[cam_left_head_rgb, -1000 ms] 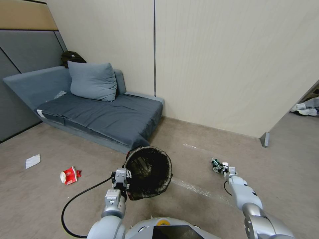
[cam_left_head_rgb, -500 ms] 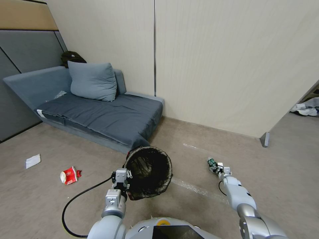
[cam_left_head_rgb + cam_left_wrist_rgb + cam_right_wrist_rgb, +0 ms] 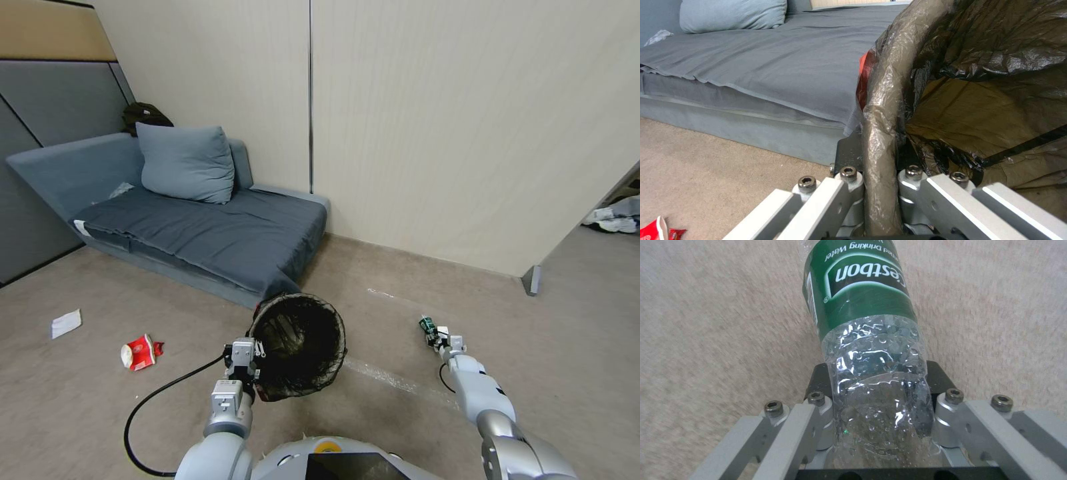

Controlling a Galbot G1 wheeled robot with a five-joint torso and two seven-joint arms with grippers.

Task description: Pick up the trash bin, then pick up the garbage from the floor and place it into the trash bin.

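Right pincer (image 3: pixel 441 337) is clamping the bottle (image 3: pixel 865 323), long axis pointing straight out past the jaws, right of the bin (image 3: pixel 300 343), whose bag-lined rim the left pincer (image 3: pixel 880 186) is gripping, mouth tilting toward the robot.

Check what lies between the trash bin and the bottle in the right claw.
Head view: bare floor with a clear plastic strip between the trash bin and the bottle.

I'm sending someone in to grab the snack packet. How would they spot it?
Start at the grey sofa and look at the carpet in front of it. The crumpled red-and-white packet lies there, right of a flat white paper slip, with a small red piece beside it.
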